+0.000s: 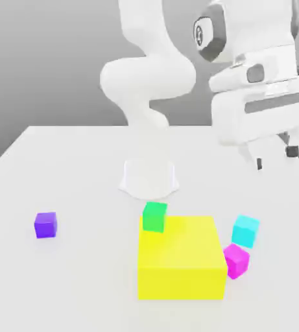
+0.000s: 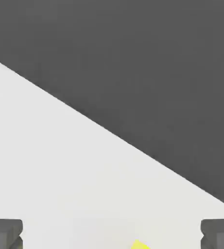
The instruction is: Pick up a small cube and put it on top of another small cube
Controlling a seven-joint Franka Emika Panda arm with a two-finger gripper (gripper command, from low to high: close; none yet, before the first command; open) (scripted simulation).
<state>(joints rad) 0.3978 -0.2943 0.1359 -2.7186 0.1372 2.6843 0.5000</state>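
A plain white table [image 1: 61,168] spreads beneath the hand under soft, even light; behind it rises a bare grey backdrop [image 1: 41,58].

The white arm [image 1: 145,84] arches over its base, its gripper [image 1: 276,157] raised with fingers spread wide.

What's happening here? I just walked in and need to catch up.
A white robot arm's gripper hangs open and empty above the table. Nothing has been picked up yet. The small cyan cube sits beside the big yellow block, next to a magenta cube. A green cube and a purple cube also rest there.
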